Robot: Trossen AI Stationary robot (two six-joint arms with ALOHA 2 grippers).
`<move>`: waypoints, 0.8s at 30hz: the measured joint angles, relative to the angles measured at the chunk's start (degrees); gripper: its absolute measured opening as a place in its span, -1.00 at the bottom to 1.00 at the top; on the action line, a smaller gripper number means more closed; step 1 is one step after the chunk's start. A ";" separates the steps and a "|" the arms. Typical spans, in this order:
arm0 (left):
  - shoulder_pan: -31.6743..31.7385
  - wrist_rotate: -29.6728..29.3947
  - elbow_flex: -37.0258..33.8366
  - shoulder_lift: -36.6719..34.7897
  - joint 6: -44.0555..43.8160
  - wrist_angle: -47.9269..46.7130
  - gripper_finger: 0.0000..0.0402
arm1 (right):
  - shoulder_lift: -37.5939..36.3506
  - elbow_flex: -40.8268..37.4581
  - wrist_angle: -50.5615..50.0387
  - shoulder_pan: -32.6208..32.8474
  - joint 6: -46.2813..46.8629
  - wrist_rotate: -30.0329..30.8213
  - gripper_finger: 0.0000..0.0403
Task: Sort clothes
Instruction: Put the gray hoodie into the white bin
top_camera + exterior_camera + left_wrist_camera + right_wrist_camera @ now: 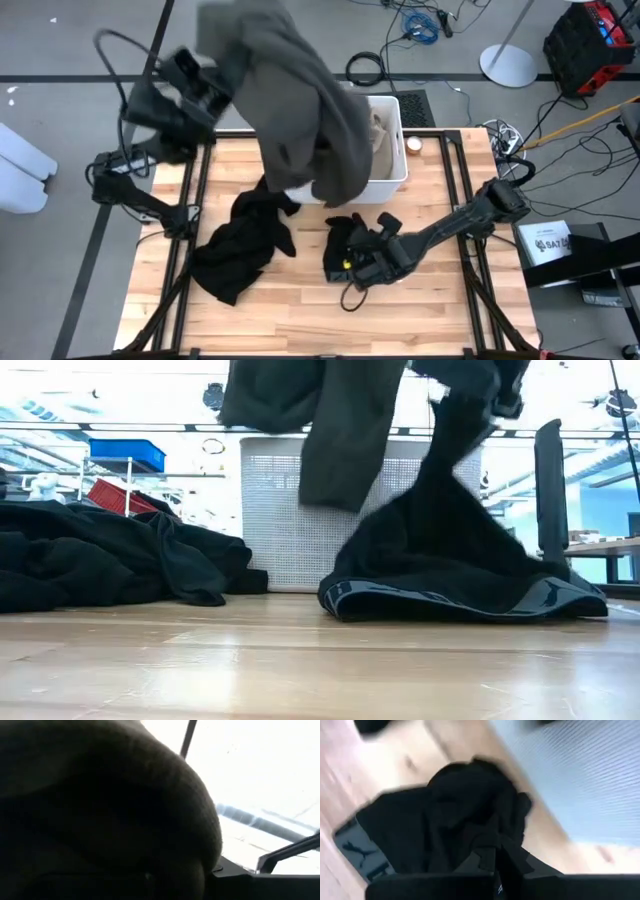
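Note:
A large dark olive-green garment point(300, 90) hangs high over the table's far left, in front of the white bin point(395, 150) in the low view. My left gripper point(212, 88) is raised there, shut on it. The cloth fills most of the left wrist view point(100, 810). A khaki-tan garment point(381, 127) lies in the bin. My right gripper point(497, 857) is shut on a black garment point(345, 238) with a grey waistband point(360, 855), right of the table's middle. Another black garment point(245, 245) lies heaped on the wood to its left. My left gripper holds the olive garment near its upper end point(228, 60); the cloth itself hides the fingers and the place of contact. The garment hangs slack below the gripper, its lower end point(330, 495) clear of the table. My right gripper pinches a bunched fold of the black garment point(490, 837) between its two fingers, slanting down from the table's right side. The cloth is drawn up into a peak point(460, 430), while its waistband edge point(450, 602) lies on the table.
The bin stands at the far edge, right of the middle. Bare wood lies along the near edge point(300, 320). A thin black cable loop point(350, 295) hangs by my right gripper. Cables and stands lie on the floor beyond the table.

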 joint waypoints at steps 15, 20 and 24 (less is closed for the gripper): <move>18.90 12.78 24.06 20.44 -10.13 -11.53 -0.76 | 10.99 -5.77 28.70 -5.92 -20.19 -19.14 -1.00; 22.90 18.26 23.85 24.14 -17.17 -18.60 -0.76 | 10.89 -5.75 26.16 -7.25 -23.60 -19.34 -1.00; 22.65 18.96 23.41 27.00 -12.12 -27.51 -0.74 | 10.86 -5.75 25.07 -7.74 -25.53 -19.31 -1.00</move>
